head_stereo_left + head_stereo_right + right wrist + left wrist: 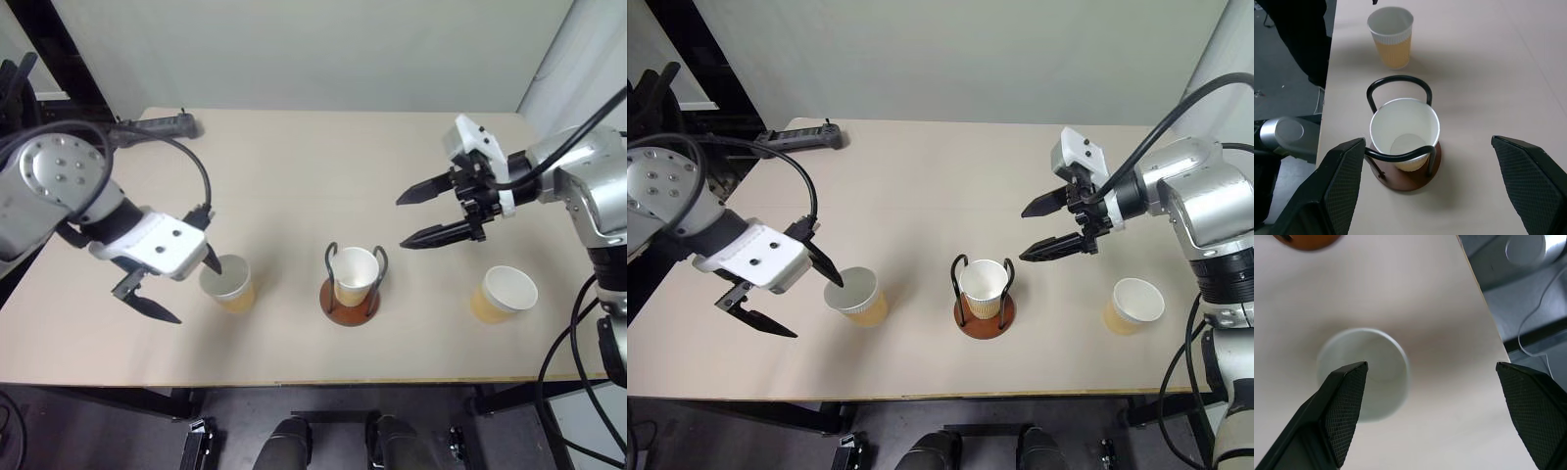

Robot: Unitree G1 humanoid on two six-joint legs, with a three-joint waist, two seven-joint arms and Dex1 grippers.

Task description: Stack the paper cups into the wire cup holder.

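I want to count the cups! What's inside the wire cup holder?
One tan-orange paper cup with a white inside stands upright in the dark wire cup holder on its reddish-brown round base. The cup looks empty. The base under it is mostly covered.

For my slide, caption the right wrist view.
Open right gripper above a paper cup in the wire cup holder; second cup beyond.

A pale beige surface [294, 166] spans the scene, its near edge running across at six o'clock. Behind it, at twelve o'clock, stands a plain off-white wall [313, 49]. A black power strip [157, 127] lies on the surface's far corner at ten o'clock. Below the near edge the floor [98, 431] is dark grey. Dark framing [69, 49] rises at eleven o'clock.
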